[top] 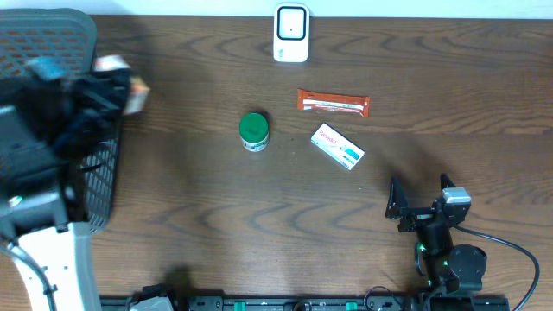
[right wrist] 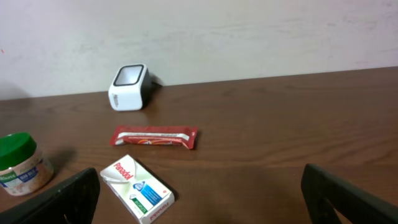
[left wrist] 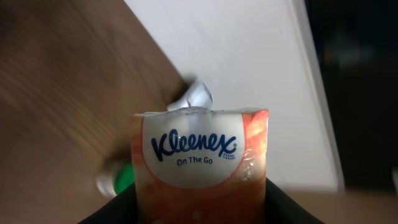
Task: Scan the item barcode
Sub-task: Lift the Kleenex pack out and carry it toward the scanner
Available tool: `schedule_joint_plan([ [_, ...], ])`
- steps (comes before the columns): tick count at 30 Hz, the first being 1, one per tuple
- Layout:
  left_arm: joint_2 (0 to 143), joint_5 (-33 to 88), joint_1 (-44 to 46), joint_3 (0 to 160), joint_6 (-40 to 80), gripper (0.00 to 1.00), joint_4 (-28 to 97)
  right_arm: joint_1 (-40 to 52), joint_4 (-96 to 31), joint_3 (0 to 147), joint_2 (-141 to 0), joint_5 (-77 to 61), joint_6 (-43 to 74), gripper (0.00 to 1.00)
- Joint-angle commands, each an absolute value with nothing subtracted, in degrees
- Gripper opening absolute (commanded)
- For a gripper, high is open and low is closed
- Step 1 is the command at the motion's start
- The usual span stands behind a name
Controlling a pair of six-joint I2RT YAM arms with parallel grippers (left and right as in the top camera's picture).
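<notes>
Currently left claw (left wrist: 202,211) pinches tissue pack (left wrist: 202,155), well left of the scanner (top: 291,33); right claw (top: 420,197) spread, idle; next, likely: carry pack to scanner, barcode facing it.

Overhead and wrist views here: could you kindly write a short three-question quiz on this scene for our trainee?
1. True or false: the right tool stands open, holding nothing.
2. Fill in: the left tool grips a ____ tissue pack.
3. In the overhead picture, the white scanner sits near which edge? A) top B) bottom C) left
Key: 1 true; 2 Kleenex; 3 A.
</notes>
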State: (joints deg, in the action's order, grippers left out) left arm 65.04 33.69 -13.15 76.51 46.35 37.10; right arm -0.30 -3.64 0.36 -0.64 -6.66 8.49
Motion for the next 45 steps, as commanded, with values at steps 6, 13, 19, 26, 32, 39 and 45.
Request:
schedule_joint_plan([
  [6,70.9,23.7,8.0,76.3,41.2,0.5,37.9,0.0,-3.9,0.3,-0.5,-6.9,7.7,0.99],
  [13,81.6,11.8,24.3,76.3,39.8,0.5,41.8,0.0,-3.9,0.3,-0.5,-6.9,7.7,0.99],
  [19,93.5,5.9,34.1,76.3,39.9,0.5,40.7,0.0,-3.9,0.3,-0.5,-6.9,7.7,0.99],
  [26,107.5,4.8,40.3,76.3,41.6,0.5,36.1,0.0,-3.9,0.3,-0.5,-6.9,7.7,0.99],
  [32,115.9,4.8,42.2,76.3,41.8,0.5,32.2,0.0,-3.9,0.3,-0.5,-6.9,7.7,0.99],
  [39,117.5,0.7,42.2,76.3,41.8,0.75,32.0,0.0,-3.9,0.3,-0.5,-6.9,7.7,0.99],
  [45,116.9,0.2,42.2,76.3,41.5,0.89,32.0,0.0,-3.9,0.3,-0.5,-6.9,7.7,0.99],
])
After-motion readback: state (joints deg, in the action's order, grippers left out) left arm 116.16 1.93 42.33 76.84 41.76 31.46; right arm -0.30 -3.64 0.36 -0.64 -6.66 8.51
